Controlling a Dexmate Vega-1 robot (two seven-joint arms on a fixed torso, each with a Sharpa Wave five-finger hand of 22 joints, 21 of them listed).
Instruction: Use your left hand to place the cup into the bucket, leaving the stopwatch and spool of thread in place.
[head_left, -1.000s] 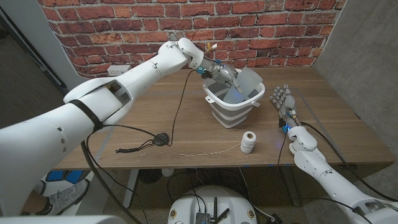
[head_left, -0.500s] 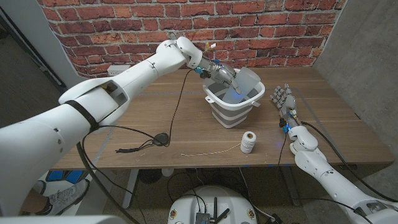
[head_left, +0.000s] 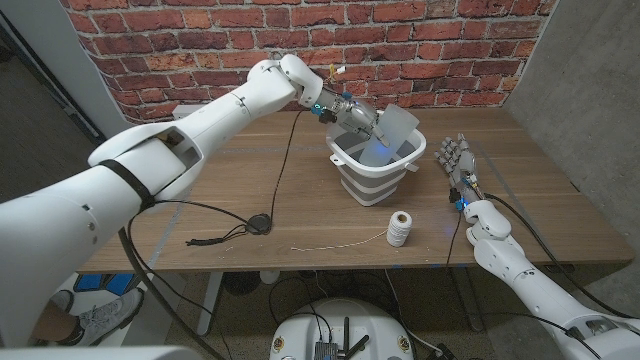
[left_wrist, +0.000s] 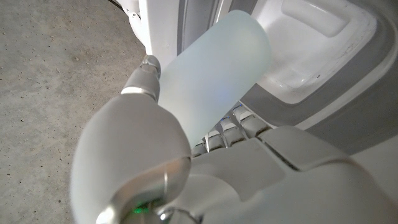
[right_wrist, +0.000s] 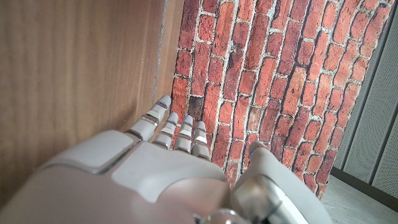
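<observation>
My left hand (head_left: 358, 121) is opening around a frosted translucent cup (head_left: 395, 131), which is tilted over the open top of the white and grey bucket (head_left: 352, 178) at the table's far middle. In the left wrist view the cup (left_wrist: 211, 74) lies between my fingers (left_wrist: 146, 74) with the bucket's white inside (left_wrist: 311, 37) just beyond it. The white spool of thread (head_left: 400, 229) stands in front of the bucket, a loose thread trailing left. The black stopwatch (head_left: 261, 222) lies at front left on its cord. My right hand (head_left: 457, 164) stands open to the right of the bucket.
A black cable (head_left: 290, 160) runs from the wall across the table down to the stopwatch. A red brick wall (head_left: 420, 50) stands behind the table. My right hand (right_wrist: 155, 168) shows above the wood with the brick wall (right_wrist: 261, 93) beyond it.
My left hand has moved a little up and left while opening, and the cup now tilts further over the bucket's opening. The right hand has not moved.
</observation>
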